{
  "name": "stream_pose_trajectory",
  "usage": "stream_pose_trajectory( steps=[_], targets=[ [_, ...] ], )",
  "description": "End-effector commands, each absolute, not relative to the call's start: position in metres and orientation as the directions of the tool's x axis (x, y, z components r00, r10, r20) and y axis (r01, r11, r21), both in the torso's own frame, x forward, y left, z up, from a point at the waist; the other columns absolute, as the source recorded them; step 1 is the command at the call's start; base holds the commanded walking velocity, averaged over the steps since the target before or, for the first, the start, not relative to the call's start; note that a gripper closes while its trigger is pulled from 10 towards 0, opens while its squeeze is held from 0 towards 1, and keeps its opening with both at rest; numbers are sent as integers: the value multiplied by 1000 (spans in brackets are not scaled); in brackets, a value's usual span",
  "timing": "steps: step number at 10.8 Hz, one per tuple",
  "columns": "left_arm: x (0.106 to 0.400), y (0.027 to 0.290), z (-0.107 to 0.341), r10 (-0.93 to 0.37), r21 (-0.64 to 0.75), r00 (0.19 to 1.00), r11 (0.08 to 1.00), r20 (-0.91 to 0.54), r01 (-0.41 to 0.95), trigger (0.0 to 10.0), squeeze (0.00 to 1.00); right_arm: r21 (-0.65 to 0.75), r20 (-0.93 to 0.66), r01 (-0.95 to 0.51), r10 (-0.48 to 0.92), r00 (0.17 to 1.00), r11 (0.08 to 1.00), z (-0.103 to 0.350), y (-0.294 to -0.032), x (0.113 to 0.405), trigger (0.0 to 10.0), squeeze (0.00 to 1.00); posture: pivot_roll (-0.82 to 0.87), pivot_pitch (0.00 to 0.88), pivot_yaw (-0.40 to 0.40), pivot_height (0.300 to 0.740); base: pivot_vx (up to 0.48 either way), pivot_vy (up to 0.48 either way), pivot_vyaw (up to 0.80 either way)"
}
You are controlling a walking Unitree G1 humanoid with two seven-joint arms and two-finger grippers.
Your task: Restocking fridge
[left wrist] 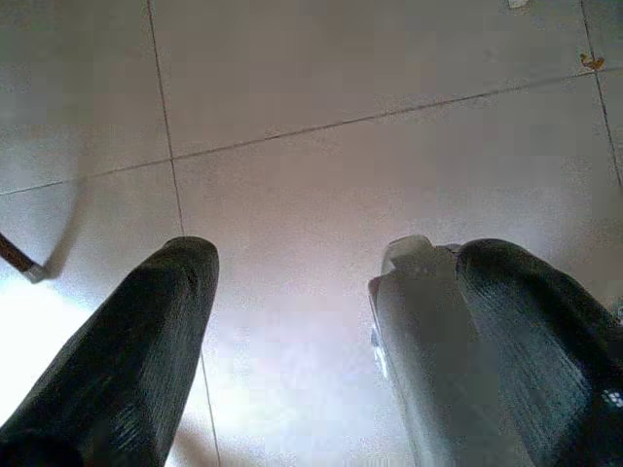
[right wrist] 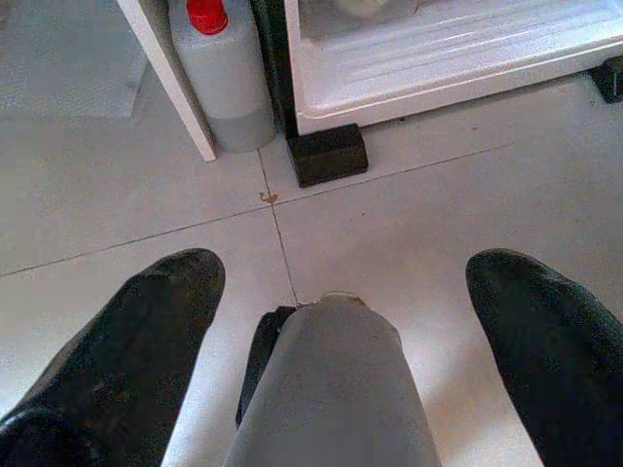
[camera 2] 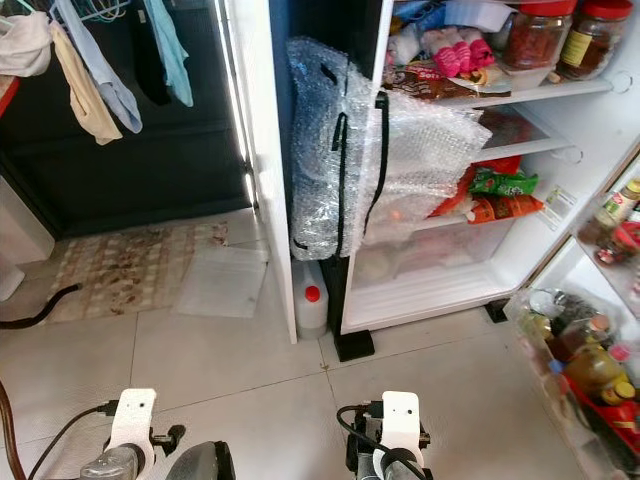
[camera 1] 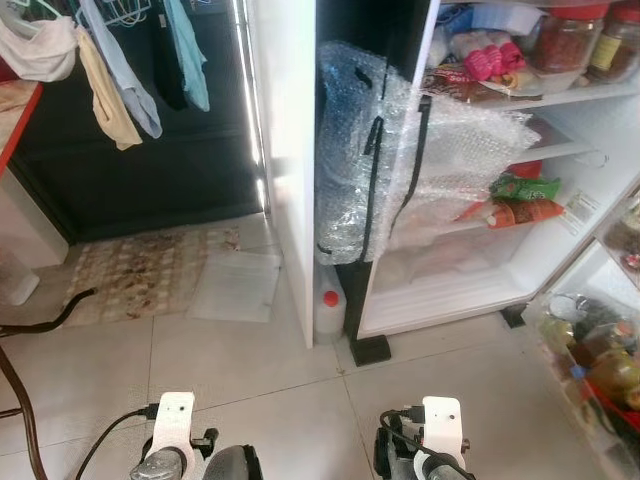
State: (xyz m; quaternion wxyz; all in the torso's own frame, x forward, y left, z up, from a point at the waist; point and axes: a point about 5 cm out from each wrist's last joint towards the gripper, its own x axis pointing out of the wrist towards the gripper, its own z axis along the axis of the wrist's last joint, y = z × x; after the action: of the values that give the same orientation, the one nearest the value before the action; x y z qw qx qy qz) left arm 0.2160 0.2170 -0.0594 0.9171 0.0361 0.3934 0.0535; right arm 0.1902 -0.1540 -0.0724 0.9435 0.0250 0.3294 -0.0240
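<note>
The pale tiled floor carries a patterned mat and a clear plastic sheet — both ahead of the left gripper — plus a red-capped jug and black block ahead of the right gripper.

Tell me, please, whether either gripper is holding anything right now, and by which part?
Nothing is held. The left gripper and the right gripper hang open over the floor tiles.
</note>
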Motion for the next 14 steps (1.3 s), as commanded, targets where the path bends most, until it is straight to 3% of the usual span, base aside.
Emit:
stream_pose_trajectory(
  steps=[1, 8, 14],
  targets=[
    [209, 219, -63, 139, 105, 667, 990, -732, -92, 10000, 0, 45, -722, 101, -37, 691, 994, -90, -157, 157, 10000, 0, -125, 94, 26, 610, 0, 0, 0],
    [204, 221, -66, 138, 113, 654, 990, -744, -80, 10000, 0, 54, -726, 98, -28, 687, 994, -91, -155, 156, 10000, 0, -126, 94, 30, 718, 0, 0, 0],
    [202, 219, -68, 133, 120, 649, 991, -749, -65, 10000, 0, 69, -716, 89, -13, 698, 994, -90, -155, 158, 10000, 0, -126, 93, 29, 740, 0, 0, 0]
  ],
)
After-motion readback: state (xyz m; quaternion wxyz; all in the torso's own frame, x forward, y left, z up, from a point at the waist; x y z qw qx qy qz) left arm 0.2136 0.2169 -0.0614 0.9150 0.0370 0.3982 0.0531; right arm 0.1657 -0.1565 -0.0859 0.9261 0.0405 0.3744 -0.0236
